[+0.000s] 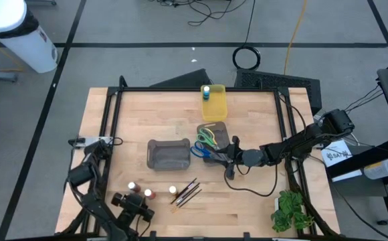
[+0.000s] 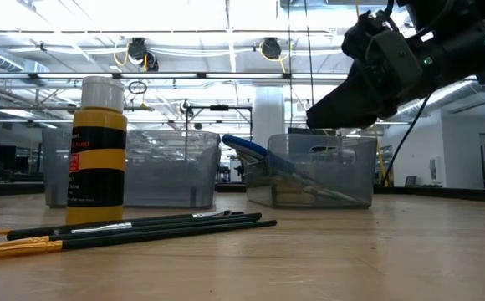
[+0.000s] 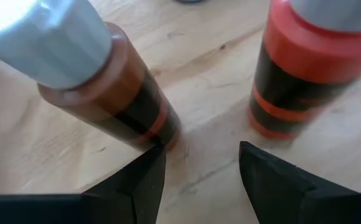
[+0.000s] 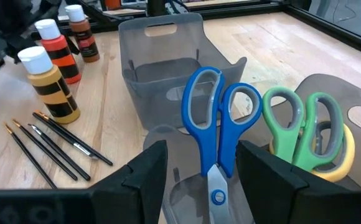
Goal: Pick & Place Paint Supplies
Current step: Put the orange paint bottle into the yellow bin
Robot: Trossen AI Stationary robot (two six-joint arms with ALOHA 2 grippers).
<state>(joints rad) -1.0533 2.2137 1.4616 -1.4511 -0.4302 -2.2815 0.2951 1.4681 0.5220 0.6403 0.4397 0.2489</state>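
Observation:
Three paint bottles with pale caps stand upright on the table near its front left: a brown one (image 3: 109, 99), a red one (image 3: 305, 68) and a yellow one (image 2: 96, 150). Thin dark brushes (image 1: 187, 193) lie flat beside them. My left gripper (image 3: 199, 174) is open, low over the table, its fingers pointing into the gap between the brown and red bottles. One finger stands close by the brown bottle's base. My right gripper (image 4: 199, 174) is open over a grey bin (image 1: 214, 144). That bin holds blue scissors (image 4: 218, 124), green scissors (image 4: 305, 130) and yellow scissors (image 4: 345, 155), handles up.
An empty grey bin (image 1: 168, 154) sits mid-table. A yellow bin (image 1: 213, 104) at the far edge holds a blue pot (image 1: 207, 90). A leafy green sprig (image 1: 291, 211) lies at the front right. A black frame (image 1: 114, 114) borders the table.

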